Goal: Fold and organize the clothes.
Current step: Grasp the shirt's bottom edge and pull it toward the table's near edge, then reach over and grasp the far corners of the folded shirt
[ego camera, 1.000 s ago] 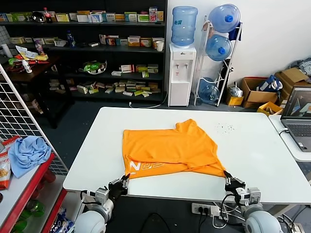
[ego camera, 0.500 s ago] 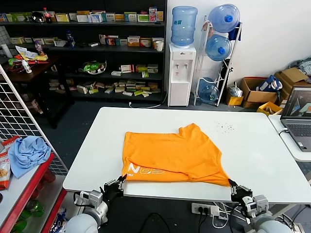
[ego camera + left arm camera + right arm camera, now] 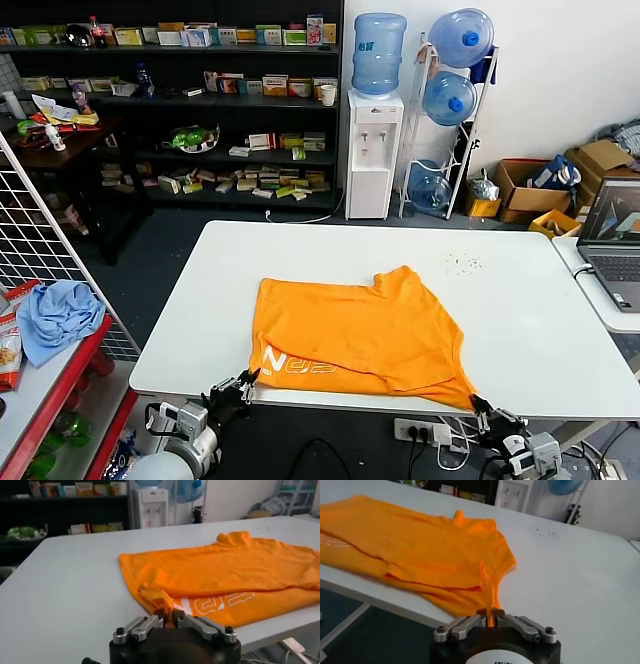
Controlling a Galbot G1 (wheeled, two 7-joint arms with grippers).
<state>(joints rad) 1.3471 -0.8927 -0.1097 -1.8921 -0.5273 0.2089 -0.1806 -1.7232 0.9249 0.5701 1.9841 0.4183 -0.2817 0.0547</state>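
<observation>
**On the worktop's near edge: shirt pinched at both corners**

Across the near half of the white worktop [image 3: 520, 300] lies the bright orange T-shirt [image 3: 360, 335], folded over on itself, its white lettering [image 3: 300, 364] showing along the near left side. A sleeve pokes up at the far edge. The near hem reaches the worktop's near edge, and its two corners lie just inside that edge.

At the near left corner the left gripper [image 3: 243, 384] has its fingers [image 3: 150, 622] closed on a pinch of orange fabric, just inside the worktop's edge. At the near right corner the right gripper [image 3: 483, 408] does the same, its fingers [image 3: 507, 620] clamped on a narrow tail of the shirt just inside the edge.

Farther out, a light blue cloth [image 3: 58, 315] sits on a red shelf [image 3: 45, 385] well to the left, a laptop [image 3: 615, 240] on a side table to the right, and a water dispenser [image 3: 374, 150] stands beyond the worktop's far side.
</observation>
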